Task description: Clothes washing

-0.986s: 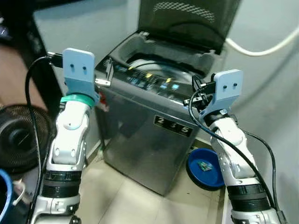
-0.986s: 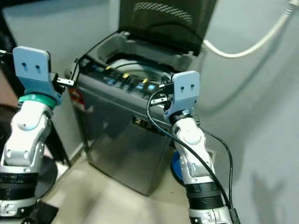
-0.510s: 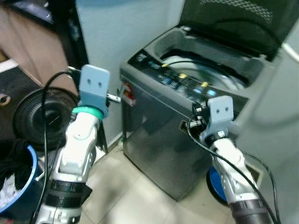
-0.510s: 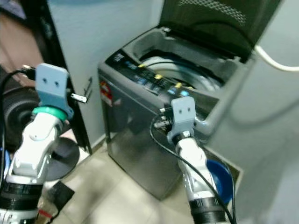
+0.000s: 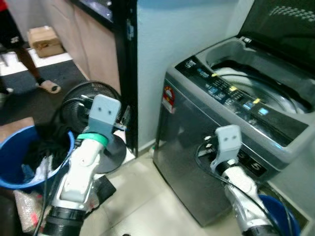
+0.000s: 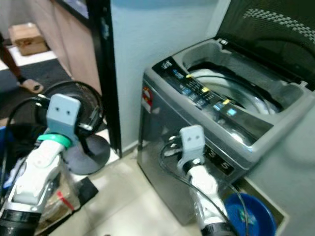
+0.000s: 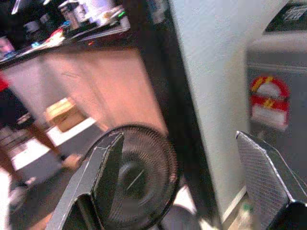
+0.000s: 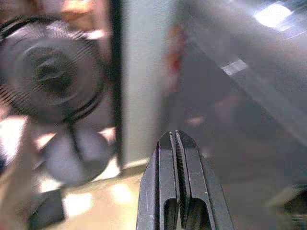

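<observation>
A grey top-loading washing machine (image 5: 197, 142) stands on the right with its lid (image 5: 288, 24) raised and the steel drum (image 5: 256, 91) showing. At the far left sits a blue laundry basket (image 5: 9, 162) holding dark clothes (image 5: 47, 152). My left arm is raised between the basket and the machine; its gripper (image 7: 180, 136) is open with nothing between the fingers, facing a fan and the wall corner. My right gripper (image 8: 173, 136) is shut on nothing and hangs close to the machine's grey front panel.
A black floor fan (image 5: 93, 105) stands by a black door frame (image 5: 129, 73), between basket and machine. A blue basin (image 6: 248, 214) lies on the floor at the machine's right foot. A person's legs (image 5: 29, 64) and a cardboard box (image 5: 44, 40) are far back left.
The whole view has swung to the left, so the machine now sits at the right and the basket, fan and doorway have come into sight. Both arms stay raised ahead.
</observation>
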{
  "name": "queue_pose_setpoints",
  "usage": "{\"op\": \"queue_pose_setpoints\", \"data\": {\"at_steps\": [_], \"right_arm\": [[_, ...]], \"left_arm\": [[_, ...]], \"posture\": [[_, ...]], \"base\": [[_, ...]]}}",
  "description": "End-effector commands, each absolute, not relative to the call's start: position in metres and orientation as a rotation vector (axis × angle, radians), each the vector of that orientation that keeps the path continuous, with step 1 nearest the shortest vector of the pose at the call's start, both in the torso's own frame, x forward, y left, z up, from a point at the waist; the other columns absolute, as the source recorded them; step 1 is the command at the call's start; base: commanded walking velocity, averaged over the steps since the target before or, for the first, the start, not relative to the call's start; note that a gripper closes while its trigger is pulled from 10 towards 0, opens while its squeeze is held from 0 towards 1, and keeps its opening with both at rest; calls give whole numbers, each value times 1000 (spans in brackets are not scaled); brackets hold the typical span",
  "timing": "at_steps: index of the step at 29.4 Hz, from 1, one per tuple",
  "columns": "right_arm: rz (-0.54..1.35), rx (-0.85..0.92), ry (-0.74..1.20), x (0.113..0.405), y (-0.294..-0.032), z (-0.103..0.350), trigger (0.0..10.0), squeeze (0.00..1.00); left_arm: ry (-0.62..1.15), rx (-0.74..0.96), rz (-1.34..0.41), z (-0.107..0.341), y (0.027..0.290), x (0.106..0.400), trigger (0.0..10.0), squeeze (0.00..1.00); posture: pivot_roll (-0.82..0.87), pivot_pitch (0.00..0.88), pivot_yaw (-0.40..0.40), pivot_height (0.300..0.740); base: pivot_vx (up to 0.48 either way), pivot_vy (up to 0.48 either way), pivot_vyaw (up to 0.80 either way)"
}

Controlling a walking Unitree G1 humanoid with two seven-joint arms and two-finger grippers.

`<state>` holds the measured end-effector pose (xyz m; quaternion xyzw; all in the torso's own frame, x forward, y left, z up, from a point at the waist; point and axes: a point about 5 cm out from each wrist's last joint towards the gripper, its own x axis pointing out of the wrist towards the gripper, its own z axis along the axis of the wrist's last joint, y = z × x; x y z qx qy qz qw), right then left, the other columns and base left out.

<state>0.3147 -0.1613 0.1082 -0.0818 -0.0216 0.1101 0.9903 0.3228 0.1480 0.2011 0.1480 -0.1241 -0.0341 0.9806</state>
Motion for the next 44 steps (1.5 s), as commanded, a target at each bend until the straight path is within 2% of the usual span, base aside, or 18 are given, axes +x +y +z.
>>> {"op": "queue_pose_setpoints", "data": {"at_steps": [1,27,39,44], "right_arm": [[243,-183,-17,311,-160,97,10000,0],[243,-178,-32,314,-158,91,10000,0],[225,-171,-67,317,-153,96,10000,0],[224,-179,-64,318,-154,95,10000,0]], "left_arm": [[-213,305,-81,189,145,321,10000,0],[-119,280,-17,165,155,321,10000,0],[-114,288,16,164,155,324,10000,0],[-114,289,16,164,154,325,10000,0]], "posture": [[95,27,-4,740],[90,24,-11,740],[93,29,-10,740],[94,31,-9,740]], "base": [[0,0,763],[0,0,760],[439,0,74],[458,0,794]]}}
